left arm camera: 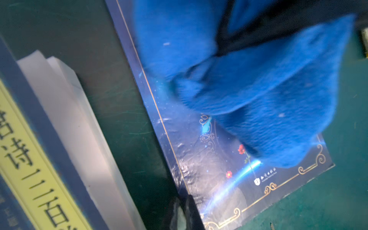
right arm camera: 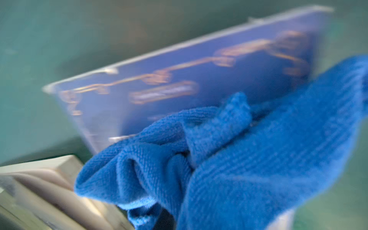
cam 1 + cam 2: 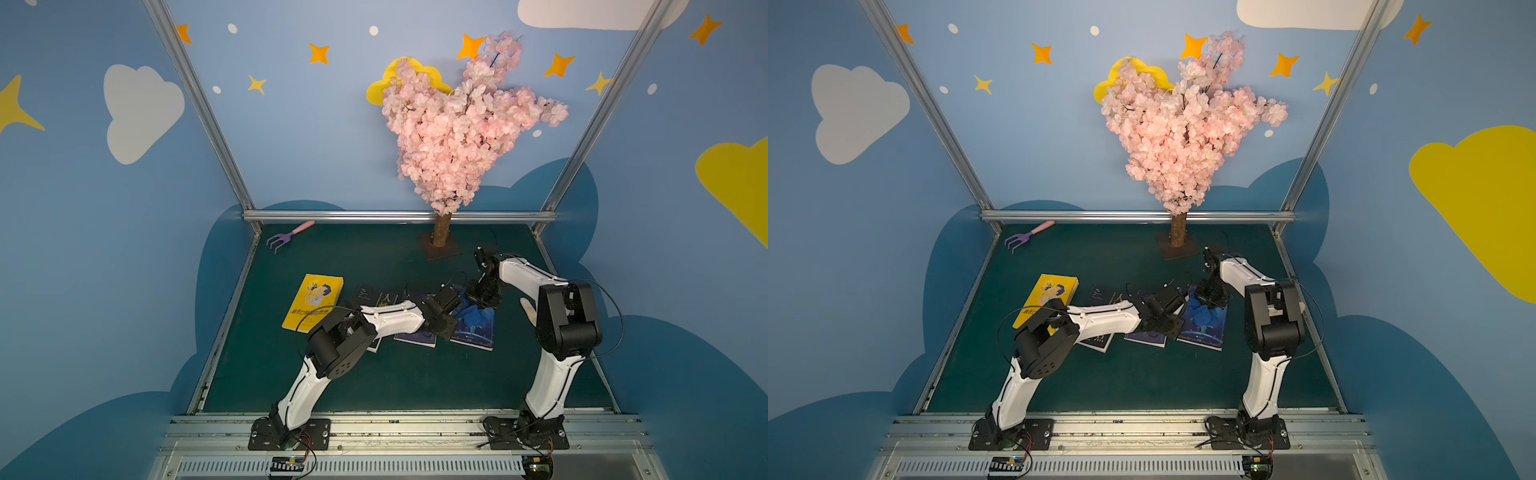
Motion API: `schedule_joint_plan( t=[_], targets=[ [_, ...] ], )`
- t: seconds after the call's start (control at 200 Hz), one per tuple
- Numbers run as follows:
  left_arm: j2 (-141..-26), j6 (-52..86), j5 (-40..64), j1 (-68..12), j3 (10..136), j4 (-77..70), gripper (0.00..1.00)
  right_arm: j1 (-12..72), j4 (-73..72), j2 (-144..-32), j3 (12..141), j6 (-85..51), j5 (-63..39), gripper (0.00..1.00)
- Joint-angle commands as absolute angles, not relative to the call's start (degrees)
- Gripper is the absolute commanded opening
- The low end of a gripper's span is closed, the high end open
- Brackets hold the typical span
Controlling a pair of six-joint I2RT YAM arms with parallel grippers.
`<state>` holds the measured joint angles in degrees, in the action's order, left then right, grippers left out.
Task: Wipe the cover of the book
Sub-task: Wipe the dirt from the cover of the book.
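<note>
The book (image 3: 473,334) (image 3: 1202,334) is dark blue with gold ornament and lies flat on the green table, rightmost of a row of books. A crumpled blue cloth (image 3: 473,316) (image 1: 258,89) (image 2: 239,159) rests on its cover (image 1: 209,159). My right gripper (image 3: 478,303) comes down from above, shut on the cloth. The cloth hides its jaws in the right wrist view, where the book (image 2: 179,79) is blurred. My left gripper (image 3: 449,326) (image 1: 184,215) is shut, its tips at the book's spine edge near the front corner.
A dark blue book (image 3: 415,338) with white pages (image 1: 69,119) lies just left of the task book, under my left forearm. Further left are a black book (image 3: 370,295) and a yellow book (image 3: 313,301). A blossom tree (image 3: 442,232) and a purple rake (image 3: 286,237) stand at the back.
</note>
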<state>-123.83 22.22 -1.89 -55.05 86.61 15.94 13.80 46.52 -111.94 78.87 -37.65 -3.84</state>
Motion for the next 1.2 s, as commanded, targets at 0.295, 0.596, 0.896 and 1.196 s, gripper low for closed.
schedule_joint_plan(
  t=[0.295, 0.596, 0.896, 1.196],
  targets=[
    [-127.32, 21.23, -0.35, -55.9, 84.15, 24.15, 0.12, 4.24, 49.93, -109.87, 72.69, -31.4, 0.33, 0.0],
    [-127.87, 21.26, 0.33, -55.86, 84.8, 24.4, 0.12, 9.53, 50.3, -113.14, 75.66, -32.73, -0.97, 0.0],
    [-127.67, 20.83, -0.38, -55.81, 84.58, 24.33, 0.12, 11.37, 55.1, -121.7, 87.12, -32.77, -2.5, 0.0],
    [-126.23, 21.62, 1.32, -55.81, 83.12, 22.62, 0.12, 16.63, 49.03, -105.28, 64.53, -33.97, -1.09, 0.0]
  ],
)
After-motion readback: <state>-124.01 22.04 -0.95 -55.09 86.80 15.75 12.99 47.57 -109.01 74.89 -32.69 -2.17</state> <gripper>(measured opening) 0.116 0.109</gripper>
